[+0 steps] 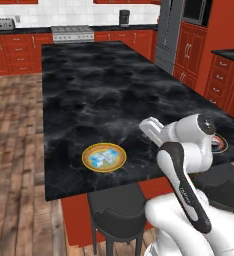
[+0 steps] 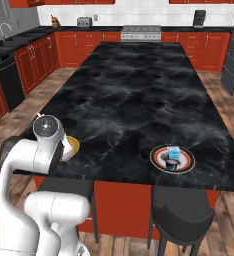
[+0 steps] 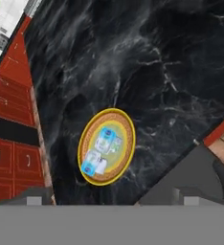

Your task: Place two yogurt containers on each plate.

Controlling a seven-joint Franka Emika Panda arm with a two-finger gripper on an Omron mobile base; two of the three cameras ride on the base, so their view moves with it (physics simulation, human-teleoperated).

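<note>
Gripper jaws are open, holding nothing. Two tubs (image 3: pixel 100 153) lie side by side on the yellow plate (image 3: pixel 125 148); one tub (image 2: pixel 173 156) on the red-rimmed plate (image 2: pixel 188 165)

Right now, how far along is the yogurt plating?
Done: two light-blue yogurt tubs lie on the yellow-rimmed plate. The white plate with the orange-red rim shows light-blue tubs too; whether both are there is unclear. The jaws are open, holding nothing. Left: probably only confirming that count.
</note>
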